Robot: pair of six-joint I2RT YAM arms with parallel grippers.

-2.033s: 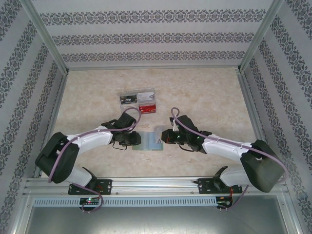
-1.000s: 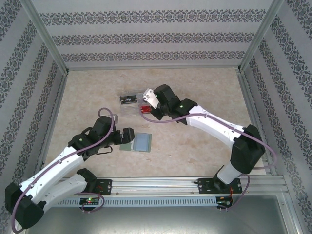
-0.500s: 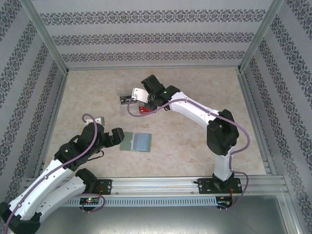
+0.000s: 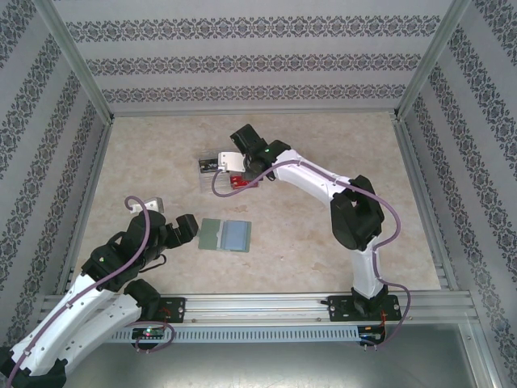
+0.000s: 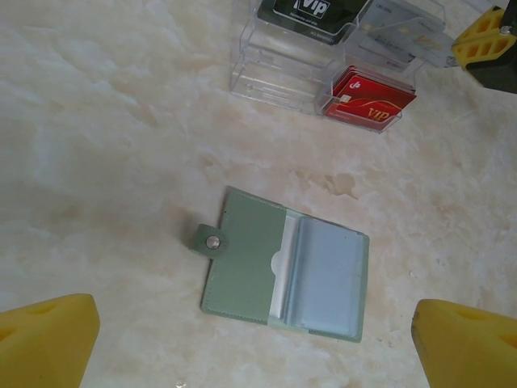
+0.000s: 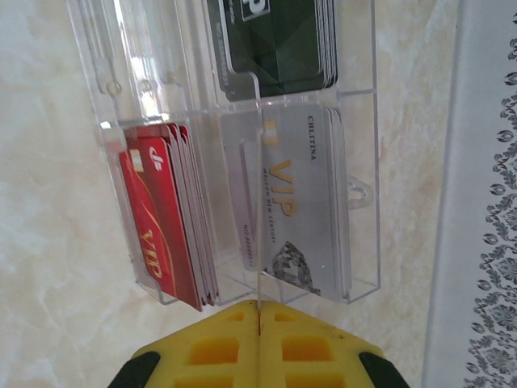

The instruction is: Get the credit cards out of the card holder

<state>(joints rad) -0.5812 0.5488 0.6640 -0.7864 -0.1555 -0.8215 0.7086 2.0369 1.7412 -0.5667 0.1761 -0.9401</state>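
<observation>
Where marbled tabletop (image 4: 339, 162) meets patterned walls (image 4: 242, 65), card holder (image 5: 283, 275) lies open; left gripper (image 5: 254, 347) wide, right gripper (image 6: 258, 311) closed tight. Right wrist view: VIP legible on silver card (image 6: 295, 210), clear box (image 6: 359, 162).

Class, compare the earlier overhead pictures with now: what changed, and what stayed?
The right gripper left the card holder and carried a pale card to the clear box, jaws shut on it. The left gripper drew back toward its base, jaws open. The card holder stayed lying open.
</observation>
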